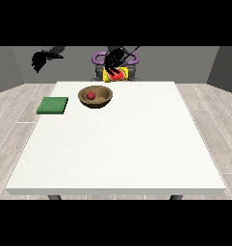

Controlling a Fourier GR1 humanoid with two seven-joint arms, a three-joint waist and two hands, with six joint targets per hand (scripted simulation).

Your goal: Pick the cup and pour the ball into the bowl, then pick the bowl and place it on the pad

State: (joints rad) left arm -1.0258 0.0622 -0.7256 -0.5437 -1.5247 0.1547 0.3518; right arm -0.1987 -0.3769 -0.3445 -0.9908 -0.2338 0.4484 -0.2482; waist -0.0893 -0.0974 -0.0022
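Observation:
A brown bowl (95,96) stands on the white table (117,144) near its far edge, and a red ball (91,95) lies inside it. Just behind and to the right of the bowl, a yellow cup (115,76) with a red patch hangs tilted above the table's far edge. The hand at the view's right (114,59) is curled round it from above. The green pad (53,105) lies flat at the table's left edge, left of the bowl. The hand at the view's left (39,60) hangs in the air beyond the table's far left corner, holding nothing, its fingers relaxed.
The robot's body with purple shoulder rings (97,59) stands behind the table's far edge. Grey wooden floor surrounds the table.

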